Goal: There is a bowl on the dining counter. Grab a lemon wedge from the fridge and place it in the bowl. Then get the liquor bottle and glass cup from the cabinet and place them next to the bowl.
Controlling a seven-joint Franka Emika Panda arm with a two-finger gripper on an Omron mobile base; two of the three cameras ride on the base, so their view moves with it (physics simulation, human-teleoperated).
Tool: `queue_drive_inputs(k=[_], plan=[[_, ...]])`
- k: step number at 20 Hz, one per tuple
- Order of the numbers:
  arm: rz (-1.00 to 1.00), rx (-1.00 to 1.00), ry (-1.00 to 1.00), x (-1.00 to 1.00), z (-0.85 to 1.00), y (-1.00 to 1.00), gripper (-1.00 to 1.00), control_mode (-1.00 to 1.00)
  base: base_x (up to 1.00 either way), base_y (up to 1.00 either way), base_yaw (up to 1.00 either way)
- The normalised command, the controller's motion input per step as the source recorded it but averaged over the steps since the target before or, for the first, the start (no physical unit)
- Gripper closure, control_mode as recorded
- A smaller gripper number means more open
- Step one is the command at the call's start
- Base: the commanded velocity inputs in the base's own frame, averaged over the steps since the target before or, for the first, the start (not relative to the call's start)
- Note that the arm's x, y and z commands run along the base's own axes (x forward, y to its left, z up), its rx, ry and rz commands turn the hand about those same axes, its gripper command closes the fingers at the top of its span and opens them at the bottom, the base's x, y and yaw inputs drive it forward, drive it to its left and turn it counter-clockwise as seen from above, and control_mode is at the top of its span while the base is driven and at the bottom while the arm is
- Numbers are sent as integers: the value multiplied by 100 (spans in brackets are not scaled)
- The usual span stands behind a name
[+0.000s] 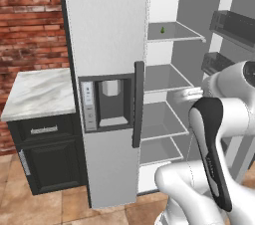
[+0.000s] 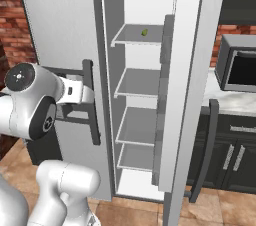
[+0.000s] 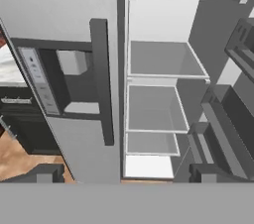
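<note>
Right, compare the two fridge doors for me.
The left fridge door is shut; the right fridge door is swung open, exposing the shelves. The left fridge door carries a dispenser panel on its face; the right fridge door shows storage bins on its inner side. Both have dark vertical handles.

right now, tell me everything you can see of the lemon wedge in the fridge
The lemon wedge is a tiny yellow-green piece, too small to show its cut faces. It sits alone on the top shelf of the open fridge compartment, toward the back, resting on the grey shelf surface with nothing else touching it.
</note>
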Motion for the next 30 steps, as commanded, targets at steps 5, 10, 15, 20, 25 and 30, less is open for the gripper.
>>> queue_drive_inputs(k=[5,10,15,20,25,30], plan=[[-1,1,1,15,1,-15,-100,-100,0,0,0],[-4,0,0,16,4,-10,-100,100,30,-15,-7],[0,0,0,0,0,0,-100,100,48,-14,-16],[0,0,0,0,0,0,-100,100,50,-13,-18],[0,0,0,0,0,0,-100,100,71,-3,-12],[0,0,0,0,0,0,-100,100,72,-4,-8]])
